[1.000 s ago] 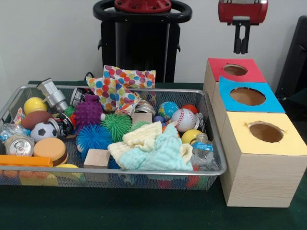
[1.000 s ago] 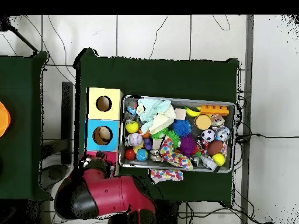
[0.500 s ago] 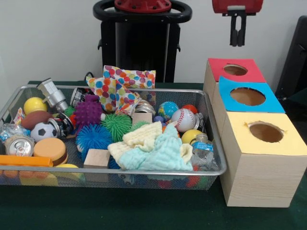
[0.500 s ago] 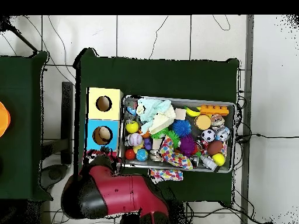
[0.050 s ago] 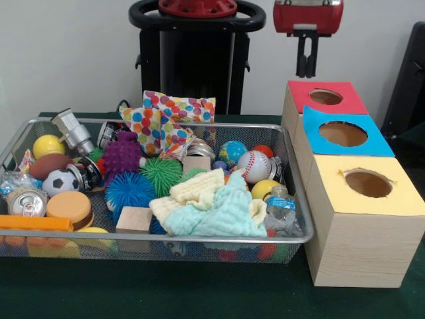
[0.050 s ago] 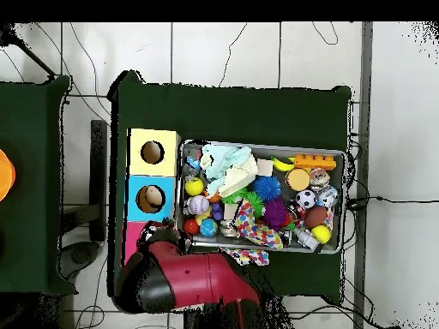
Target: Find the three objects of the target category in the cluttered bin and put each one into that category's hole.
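My gripper (image 5: 306, 72) hangs high in the front view, just above the far left corner of the red-topped box (image 5: 324, 106) and beyond the bin's far right corner. Its fingers are close together and hold nothing. In the overhead view the red arm (image 6: 184, 278) covers the gripper. The wire bin (image 5: 292, 174) is packed with a baseball (image 5: 253, 165), a globe ball (image 5: 232, 151), a soccer ball (image 5: 60, 181), spiky balls (image 5: 128, 189), folded cloths (image 5: 212, 203), a can (image 5: 25, 201) and wood blocks (image 5: 135, 218). The blue-topped box (image 5: 345, 136) and the yellow-topped box (image 5: 367, 186) each show a round hole.
Spotted fabric (image 5: 174, 119) drapes over the bin's far rim. An orange toy brick (image 5: 33, 223) lies at the bin's near left corner. The three boxes stand in a row against the bin's right side. The bin (image 6: 343, 201) lies on green cloth.
The gripper has moved left in the front view, from over the red box towards the bin's far right corner. Nothing in the bin has shifted.
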{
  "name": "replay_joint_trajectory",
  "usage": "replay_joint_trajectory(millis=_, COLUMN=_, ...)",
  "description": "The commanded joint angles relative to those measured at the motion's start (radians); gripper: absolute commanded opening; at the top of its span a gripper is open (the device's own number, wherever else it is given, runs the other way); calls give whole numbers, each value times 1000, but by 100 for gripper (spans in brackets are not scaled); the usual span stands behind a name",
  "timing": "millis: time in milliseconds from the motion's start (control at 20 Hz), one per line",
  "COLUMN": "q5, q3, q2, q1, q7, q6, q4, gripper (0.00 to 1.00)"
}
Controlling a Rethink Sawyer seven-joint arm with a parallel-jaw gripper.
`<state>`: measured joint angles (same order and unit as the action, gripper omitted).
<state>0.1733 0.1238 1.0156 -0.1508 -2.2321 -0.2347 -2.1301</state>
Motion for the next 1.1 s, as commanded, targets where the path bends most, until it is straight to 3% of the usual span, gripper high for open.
replay_joint_trajectory(millis=50, q5=92, q3=70, q2=-122, q1=-69, q7=62, q6=-20, q4=60, gripper=0)
replay_joint_trajectory(millis=300, q5=94, q3=64, q2=-116, q1=-50, q7=19, q6=-19, q4=56, gripper=0)
replay_joint_trajectory(millis=600, q5=113, q3=7, q2=-154, q1=11, q7=-45, q6=52, q4=47, gripper=0)
replay_joint_trajectory(millis=850, q5=163, q3=-2, q2=-267, q1=-17, q7=-51, q6=179, q4=36, gripper=0)
replay_joint_trajectory(millis=1100, q5=183, q3=-41, q2=-336, q1=-16, q7=-79, q6=266, q4=33, gripper=0)
